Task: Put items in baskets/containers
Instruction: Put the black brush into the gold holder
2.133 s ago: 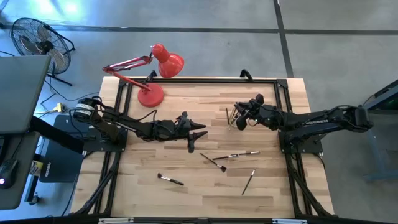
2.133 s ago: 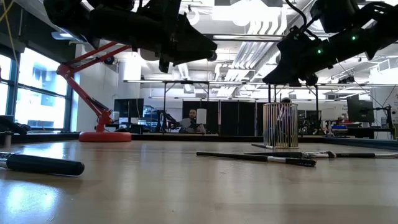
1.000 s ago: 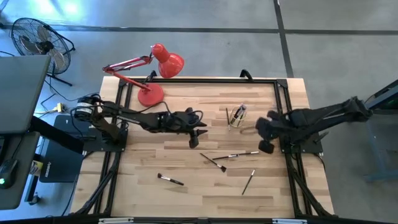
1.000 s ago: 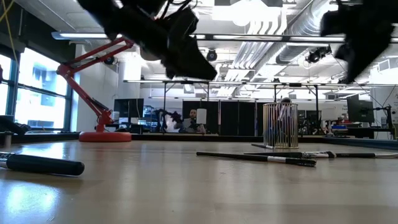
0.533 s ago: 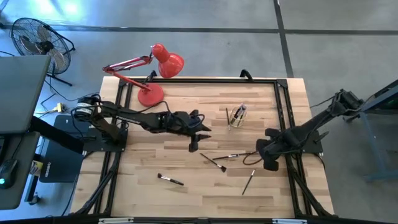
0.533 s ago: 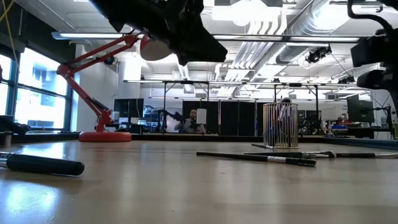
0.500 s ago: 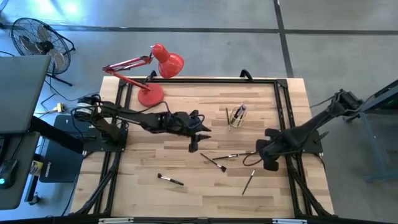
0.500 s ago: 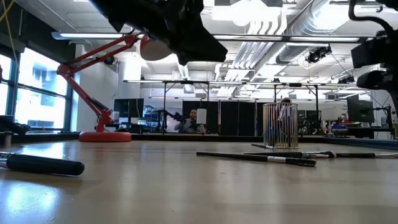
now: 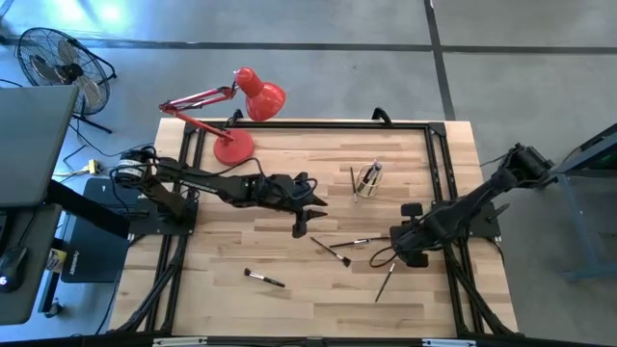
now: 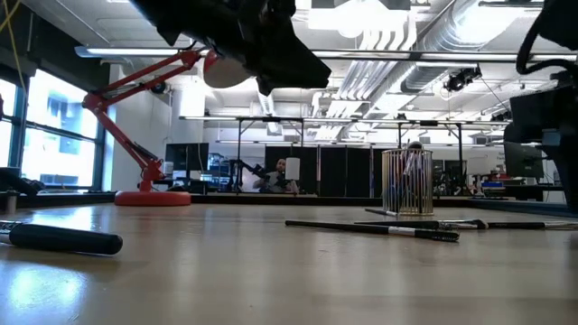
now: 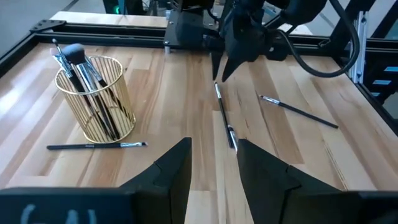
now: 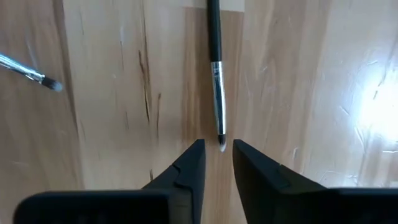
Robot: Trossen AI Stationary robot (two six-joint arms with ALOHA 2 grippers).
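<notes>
Right gripper (image 12: 217,163), jaws slightly parted and empty, hangs over a makeup brush (image 12: 215,68). Left gripper (image 11: 213,163), jaws parted and empty, faces a gold wire cup (image 11: 95,98) of brushes, which the right wrist view misses.

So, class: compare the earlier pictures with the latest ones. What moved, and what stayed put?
The right gripper left the wire brush holder, swung toward the table's near side, and now hangs, jaws parted, over a loose makeup brush. The left gripper edged slightly toward the holder, open and empty. The loose brushes, holder and red desk lamp stayed.
</notes>
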